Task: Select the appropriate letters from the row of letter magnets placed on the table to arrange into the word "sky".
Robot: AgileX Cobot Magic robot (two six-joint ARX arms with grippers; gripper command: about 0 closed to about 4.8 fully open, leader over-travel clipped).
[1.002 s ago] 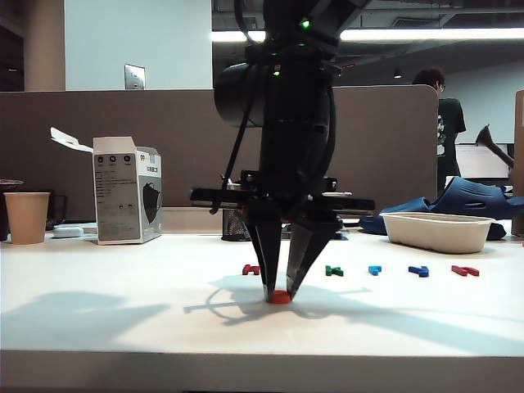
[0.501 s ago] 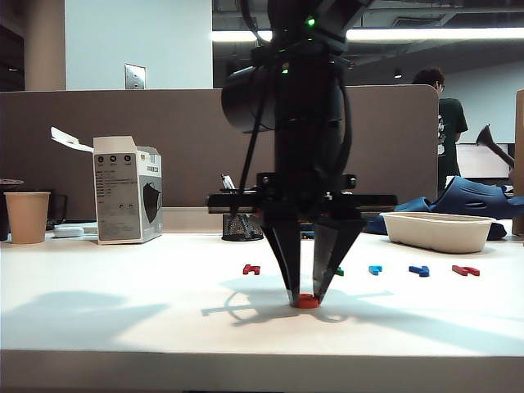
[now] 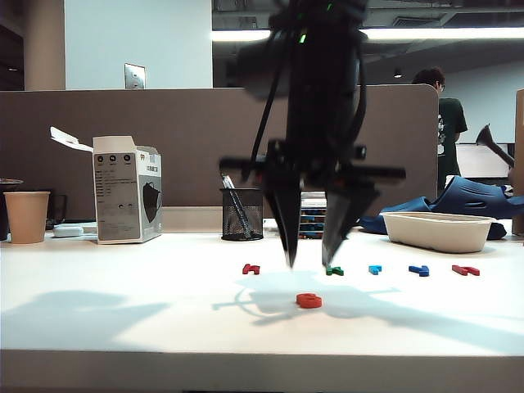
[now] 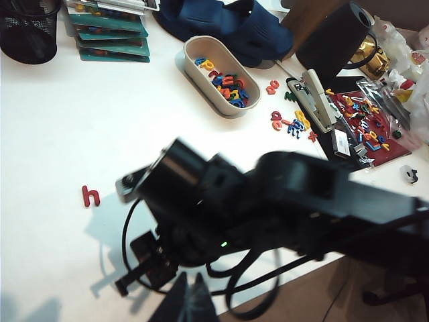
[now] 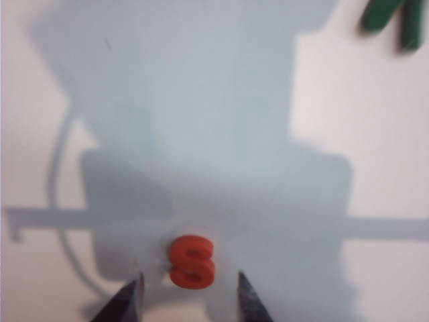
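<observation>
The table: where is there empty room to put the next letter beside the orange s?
The table is bare on both sides of the orange s, in front of the letter row. The open right gripper hangs just above the s. It is crowded by the white tray, pen cup and box. The left gripper is off to the side.

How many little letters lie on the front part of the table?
6. The orange one lies alone under the open right claw; dark red, green, light blue, dark blue and red sit in a row behind.
</observation>
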